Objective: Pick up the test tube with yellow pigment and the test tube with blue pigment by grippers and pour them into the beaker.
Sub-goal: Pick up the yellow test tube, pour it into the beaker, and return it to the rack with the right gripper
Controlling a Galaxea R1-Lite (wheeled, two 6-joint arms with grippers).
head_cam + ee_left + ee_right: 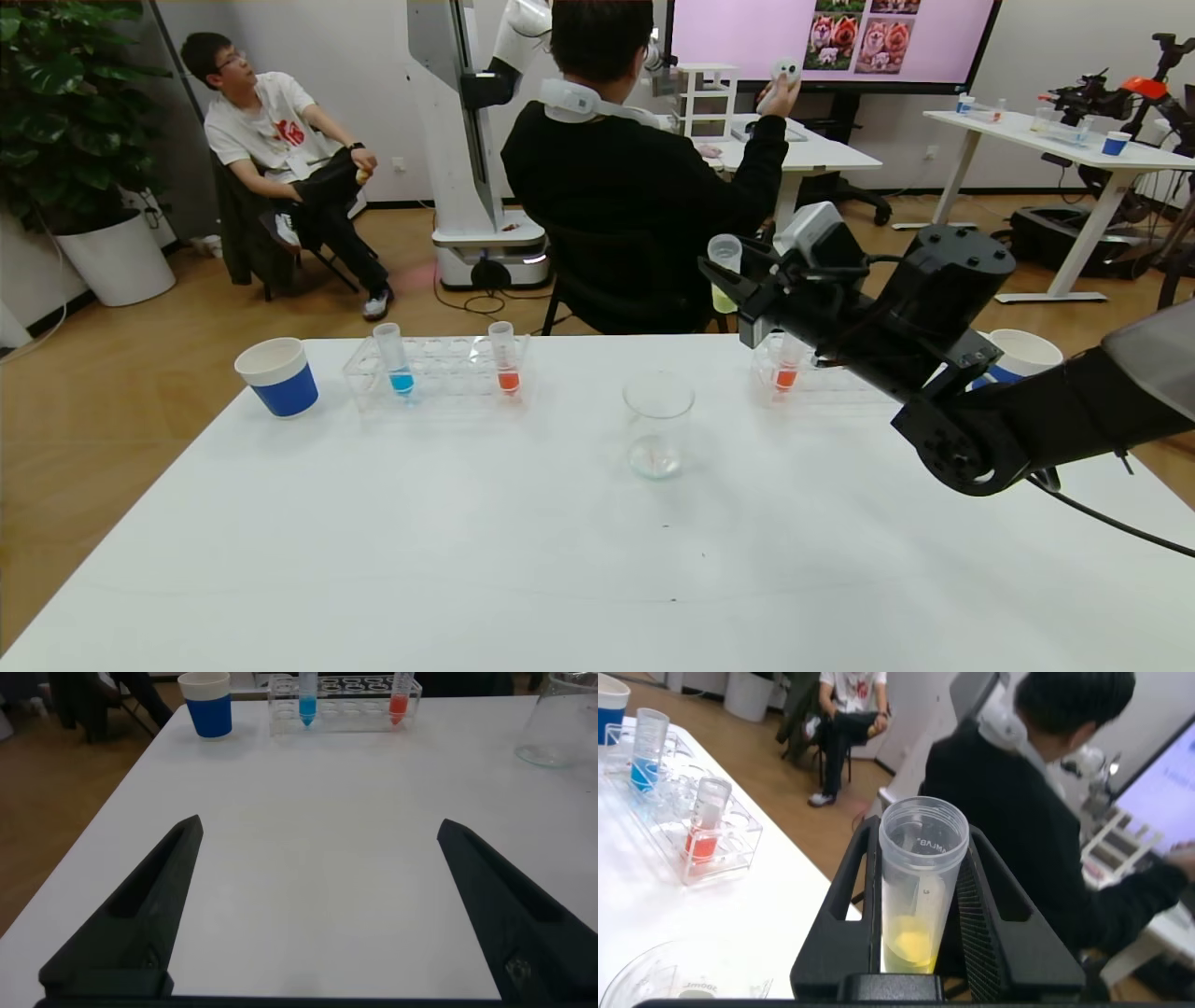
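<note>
My right gripper [730, 275] is shut on the test tube with yellow pigment [724, 272] and holds it upright in the air, above the table's far edge and to the right of the beaker [658, 426]. In the right wrist view the tube [920, 891] sits between the two fingers, yellow liquid at its bottom. The test tube with blue pigment [394, 358] stands in the clear rack [439, 373] at the far left; it also shows in the left wrist view [306, 696]. My left gripper [318, 891] is open and empty above bare table near the front left, out of the head view.
A tube with orange-red liquid [505, 357] stands in the left rack, another [786, 370] in a rack behind my right arm. Blue cups stand at far left [278, 375] and far right [1019, 356]. A seated person [635, 168] is just beyond the table.
</note>
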